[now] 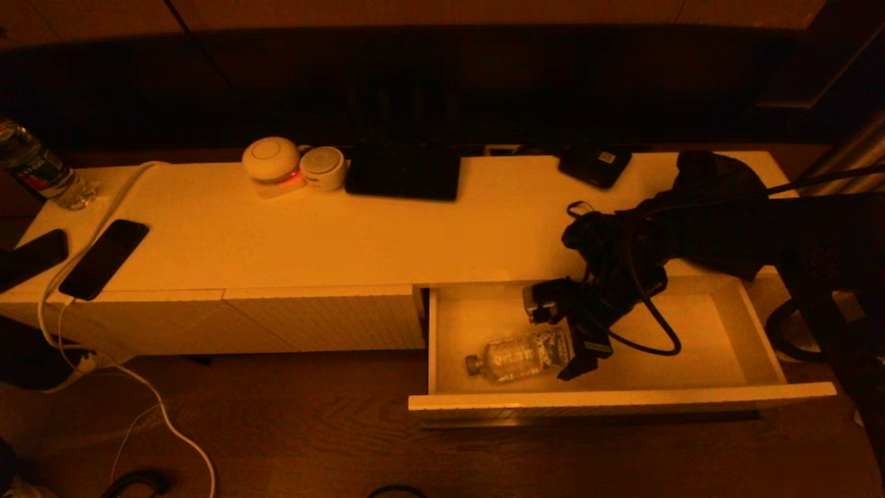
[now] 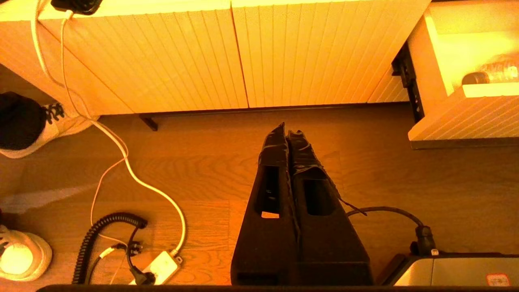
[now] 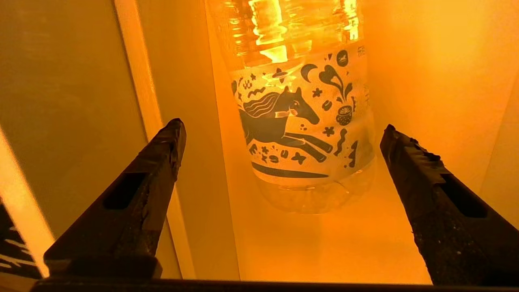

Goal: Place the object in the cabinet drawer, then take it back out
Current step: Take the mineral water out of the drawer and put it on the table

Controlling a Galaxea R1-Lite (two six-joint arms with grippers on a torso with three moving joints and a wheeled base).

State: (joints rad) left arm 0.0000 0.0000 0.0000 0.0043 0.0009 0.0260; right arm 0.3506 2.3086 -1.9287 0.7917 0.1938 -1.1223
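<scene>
Clutter I can see on the top and the floor.

On my head camera, a water bottle (image 1: 38, 173) stands at the far left edge, with two dark phones (image 1: 104, 258) (image 1: 28, 258) below it and a white cable (image 1: 104, 207) trailing off to the floor. Upper centre holds two round white gadgets (image 1: 271, 160) (image 1: 322, 167) beside a black tablet (image 1: 403, 171). The left wrist picture shows a power strip (image 2: 160, 267), a coiled black cord (image 2: 101, 235) and white shoes (image 2: 22, 253) at lower left.

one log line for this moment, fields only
drawer: open | bottle: lying inside, not held | right gripper: open, at bottle base | left gripper: shut, parked over floor
</scene>
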